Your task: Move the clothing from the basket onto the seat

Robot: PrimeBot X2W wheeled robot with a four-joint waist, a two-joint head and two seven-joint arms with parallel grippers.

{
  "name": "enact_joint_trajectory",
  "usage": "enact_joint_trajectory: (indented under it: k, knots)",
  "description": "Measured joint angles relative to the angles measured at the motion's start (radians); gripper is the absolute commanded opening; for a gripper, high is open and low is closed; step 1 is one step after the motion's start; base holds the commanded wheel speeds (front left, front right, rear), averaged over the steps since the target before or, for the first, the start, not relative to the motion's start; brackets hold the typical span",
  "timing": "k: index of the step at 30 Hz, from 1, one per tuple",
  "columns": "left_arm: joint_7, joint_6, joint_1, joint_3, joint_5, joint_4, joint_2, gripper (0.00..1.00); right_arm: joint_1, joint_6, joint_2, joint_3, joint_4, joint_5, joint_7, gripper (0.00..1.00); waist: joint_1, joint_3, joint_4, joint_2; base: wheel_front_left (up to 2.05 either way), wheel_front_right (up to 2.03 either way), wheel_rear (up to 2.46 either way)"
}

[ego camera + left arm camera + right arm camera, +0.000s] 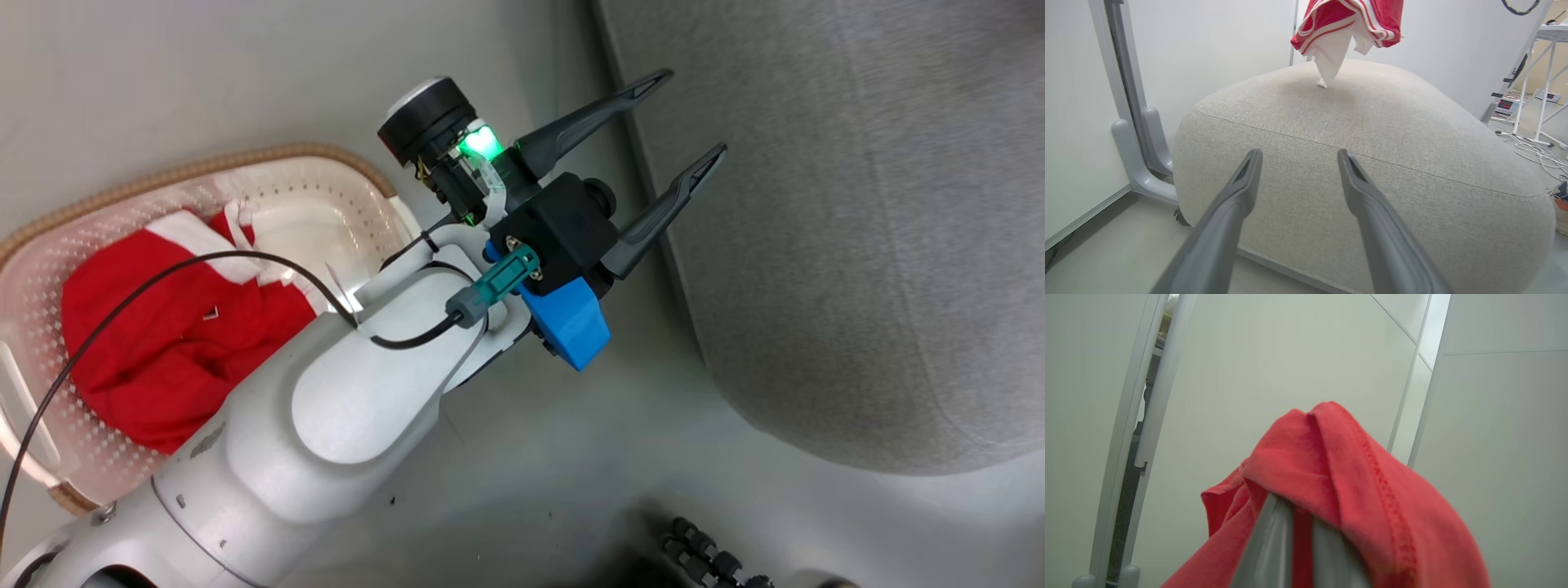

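Left tool [692,113] is seen with jaws spread wide and nothing between them. It is held over the floor [531,457] in the gap between basket [245,159] and seat [857,245], with the fingers directed toward the seat's near edge. In the left wrist view the seat's side wall and stitched seam are faced squarely by the two open fingers, which are apart from the fabric. Right tool [1296,514] is closed on a red garment [1331,465]: a fold is pinched between the two grey fingers and draped over their tips, with a stitched hem running down the right side. In the left wrist view this garment is seen hanging above the top of the seat, its striped cuffs and white trim lowermost. A white point of fabric reaches down to the cushion top, but whether it touches cannot be told. A second garment [163,343], red with a white band, lies crumpled inside the basket, on the floor to the left of the left arm. A black cable [163,278] is looped from that arm across the basket. A grey post [1126,102] stands beside the seat against the wall.
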Motion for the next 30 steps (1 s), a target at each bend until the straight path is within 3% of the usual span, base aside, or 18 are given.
enact_joint_trajectory:
  k: [8, 17, 22, 23, 24, 25, 30]
  knots:
    - [0.016, 0.003, -0.028, -0.007, 0.015, -0.027, 0.018, 1.0, -0.02, 0.0, -0.056, -0.01, 0.194, -0.005, 0.0, 0.0, 0.0001, 0.109, 0.026, 0.0, 0.0, 0.0, 0.0]
    - [0.017, 0.009, -0.028, -0.015, 0.012, -0.033, 0.026, 1.0, 0.009, 0.0, 0.007, -0.017, 0.375, -0.02, 0.0, 0.0, 0.0, 0.138, 0.031, 0.0, 0.0, 0.0, 0.0]
    - [0.018, 0.011, -0.028, -0.017, 0.006, -0.032, 0.029, 1.0, 0.039, 0.0, 0.041, -0.01, 0.397, -0.017, 0.0, 0.0, -0.0001, 0.127, 0.028, 0.0, 0.0, 0.0, 0.0]
    - [0.018, 0.011, -0.028, -0.017, 0.005, -0.032, 0.03, 1.0, 0.045, 0.0, 0.046, -0.012, 0.393, -0.011, 0.0, 0.18, 0.0, 0.123, 0.027, 0.0, 0.0, 0.0, 0.0]
    - [0.017, 0.012, -0.028, -0.018, 0.004, -0.031, 0.03, 1.0, 0.054, 0.0, 0.05, -0.013, 0.385, -0.01, 0.0, 0.49, -0.0001, 0.118, 0.028, 0.0, 0.0, 0.0, 0.0]
    - [0.014, 0.012, -0.028, -0.018, 0.0, -0.03, 0.029, 1.0, 0.065, 0.0, 0.054, -0.014, 0.379, -0.01, 0.0, 1.0, -0.0001, 0.113, 0.028, 0.0, 0.0, 0.0, 0.0]
    - [-0.006, 0.018, -0.02, -0.019, -0.012, -0.018, 0.025, 1.0, 0.13, 0.0, 0.086, -0.015, 0.333, -0.006, 0.0, 1.0, -0.0001, 0.075, 0.032, 0.0, 0.0, 0.0, 0.0]
